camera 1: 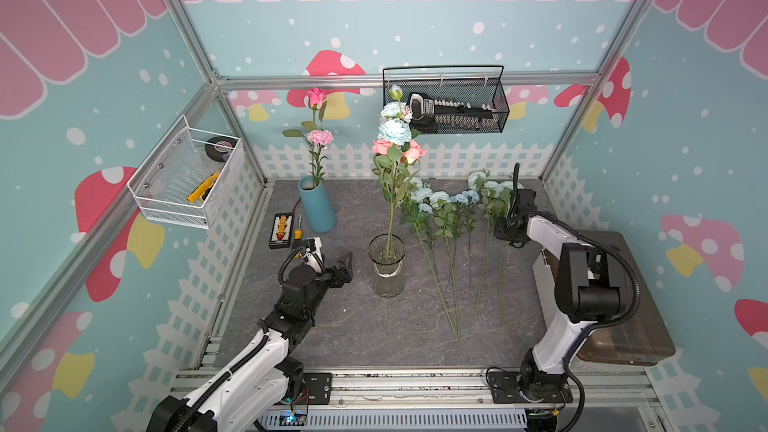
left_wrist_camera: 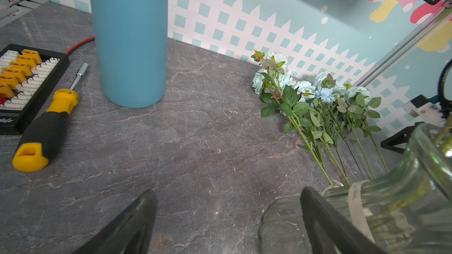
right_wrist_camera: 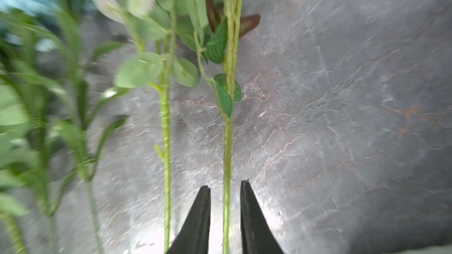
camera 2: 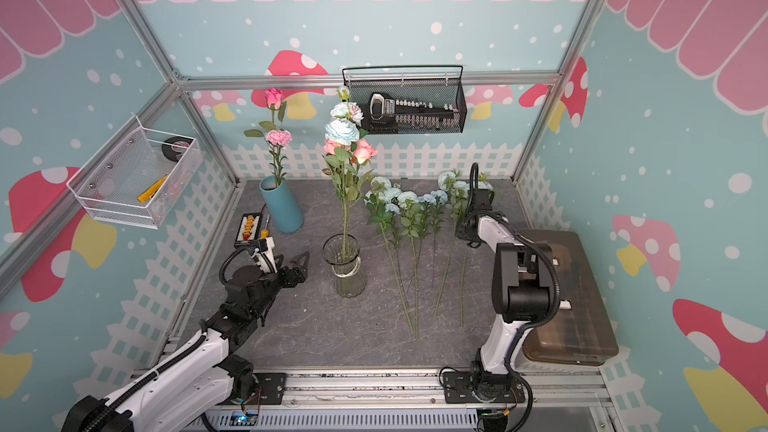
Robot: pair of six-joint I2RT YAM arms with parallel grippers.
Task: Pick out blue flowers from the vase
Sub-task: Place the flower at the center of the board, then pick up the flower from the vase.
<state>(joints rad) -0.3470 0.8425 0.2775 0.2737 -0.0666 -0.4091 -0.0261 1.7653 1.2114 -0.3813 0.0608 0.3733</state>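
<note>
Blue flowers (camera 1: 392, 126): one stem w/ two blooms + a bud stands upright in the glass vase (camera 1: 386, 261) at table centre, sharing it w/ salmon roses (camera 1: 413, 151). More blue stems (camera 1: 449, 205) lie in a row on the table (camera 1: 353, 326) just right of the vase, heads toward the back wall.

Right gripper (right_wrist_camera: 225, 184) hangs over that row. Its jaws are parted a little, w/ one laid stem (right_wrist_camera: 227, 142) between them and gaps on both sides — not pinched. Left gripper (left_wrist_camera: 227, 191) has jaws spread wide, one finger just beside the vase wall, holding nothing.

Handling, prob.: light, thin springy stem, soft fabric blooms. Best hold looks like bare stem above the vase rim, below the leaves, then a straight-up pull.

Risks: leaves mesh w/ the rose leaves, so a pull may drag the roses or tip the glass — the left gripper could steady it.

Others: blue ceramic vase (camera 1: 318, 205) w/ pink flowers, screwdriver (left_wrist_camera: 49, 123) and connector board (left_wrist_camera: 24, 76) sit left, well apart. Black wire basket (camera 1: 446, 103) hangs behind the top blooms; depth gap can't be told.
</note>
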